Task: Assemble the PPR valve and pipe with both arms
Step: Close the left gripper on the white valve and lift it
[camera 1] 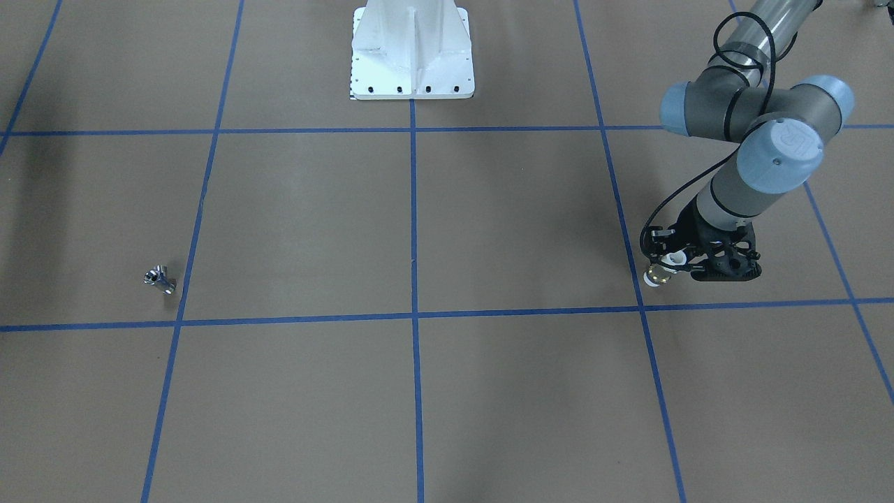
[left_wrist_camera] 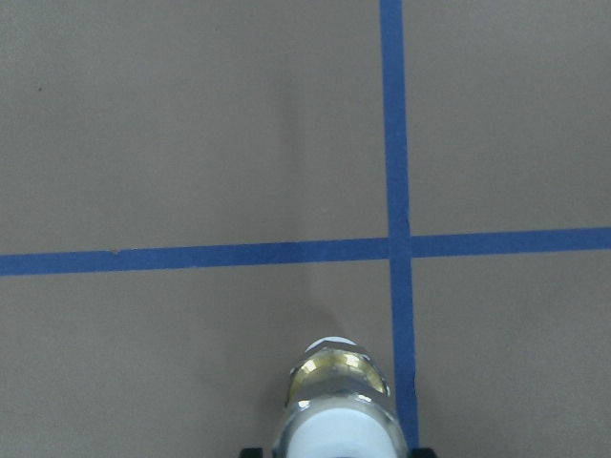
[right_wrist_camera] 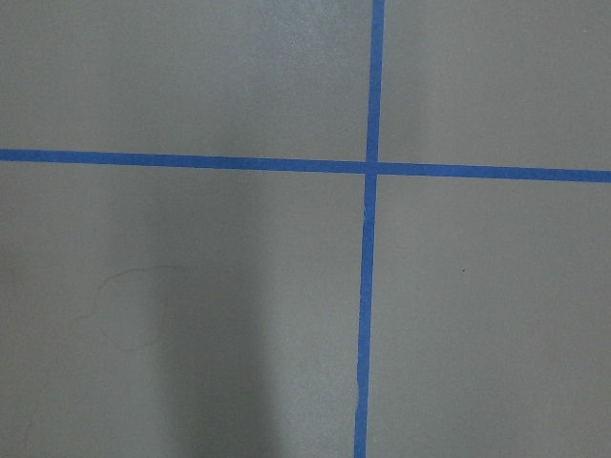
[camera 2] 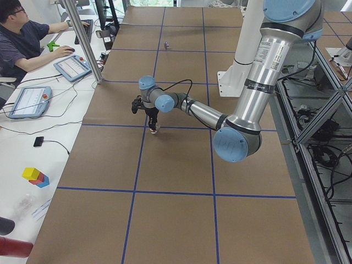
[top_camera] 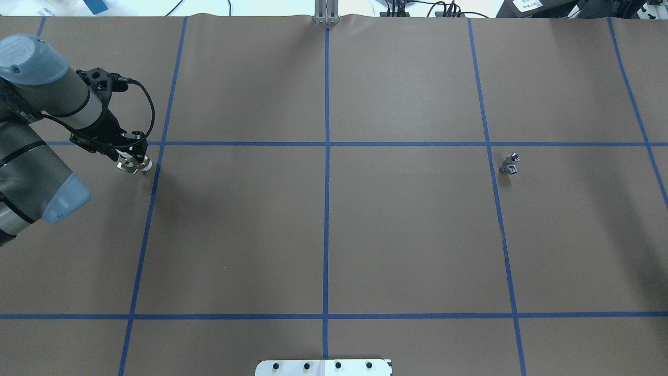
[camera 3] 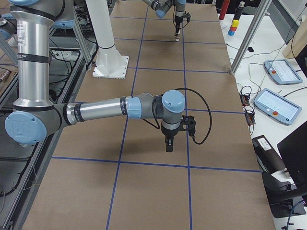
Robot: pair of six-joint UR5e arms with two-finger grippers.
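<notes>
valve (camera 1: 655, 278): likely light, rigid, slick plastic ends; best gripped at the brass middle.
left gripper (camera 1: 663, 269): part open at valve, frame right.
right gripper (camera 3: 169, 143): opening cannot be told.

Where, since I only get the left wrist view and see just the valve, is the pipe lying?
Observer: The pipe lies alone on the robot's right side, just right of a blue tape line.
Operator: Is the right gripper on it?
Observer: No. The right gripper hangs over bare brown paper, and the pipe is absent from its wrist view.
</notes>
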